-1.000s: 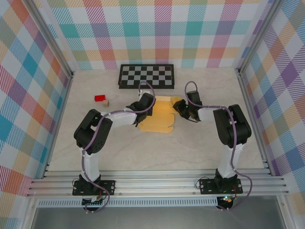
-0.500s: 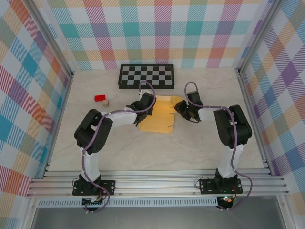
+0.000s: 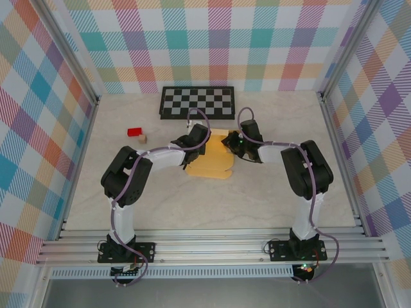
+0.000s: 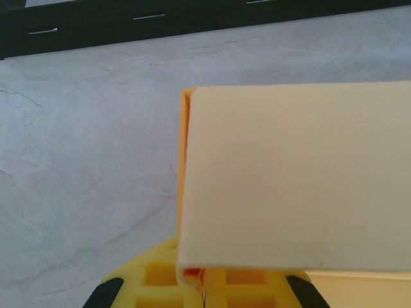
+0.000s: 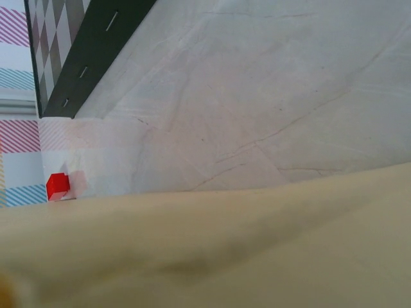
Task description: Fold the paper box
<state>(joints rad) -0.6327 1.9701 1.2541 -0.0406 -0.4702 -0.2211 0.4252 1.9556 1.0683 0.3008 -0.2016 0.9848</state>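
- The tan, thin-cardboard paper box (image 3: 209,165) lies part-folded between the two tools, its far edge beneath both.
- The left gripper (image 3: 204,146) has its fingers together, pinching a doubled cardboard edge.
- The right gripper (image 3: 230,145) sits at the box's right flap; I cannot tell whether it grips.
- Likely handling: light, springy, easily creased or slid. Hold panel edges near fold lines, not mid-panel.
- Count: one box, one black-and-white checkerboard (image 3: 197,102) beyond the grippers, and one red block (image 3: 134,132) and one small tan cube (image 3: 143,138) left of the left gripper.
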